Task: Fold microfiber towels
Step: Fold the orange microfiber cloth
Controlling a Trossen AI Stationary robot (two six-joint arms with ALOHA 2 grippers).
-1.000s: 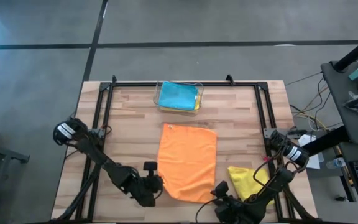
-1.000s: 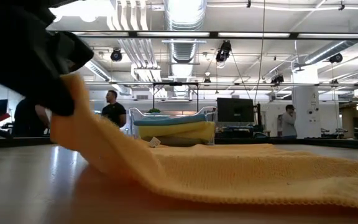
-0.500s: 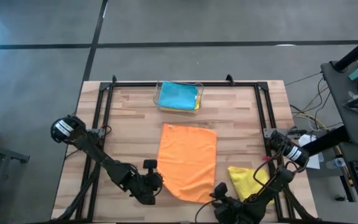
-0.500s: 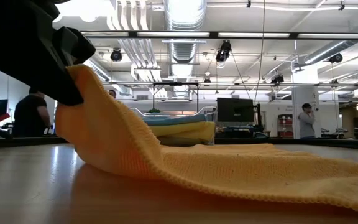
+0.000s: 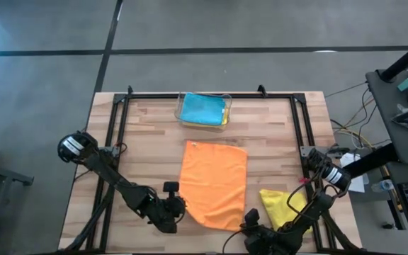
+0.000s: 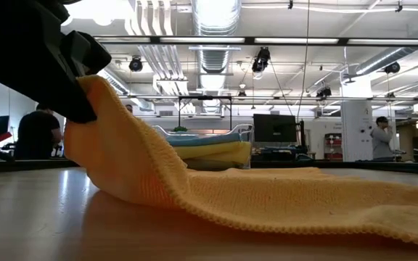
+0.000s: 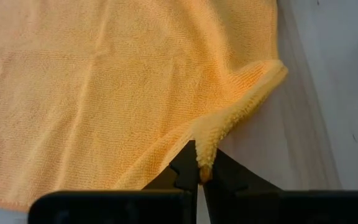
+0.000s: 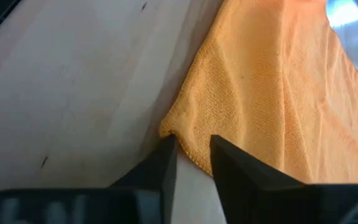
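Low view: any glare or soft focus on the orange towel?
Low view: ceiling lights blow out overhead and reflect off the table; the orange towel is softest at its near edge, and the left gripper is a dark silhouette. High view: evenly lit, the towel crisp.

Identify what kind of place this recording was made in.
Probably a large robotics lab or workshop: exposed silver ceiling ducts, black monitor screens, and people standing beyond the pale wooden table.
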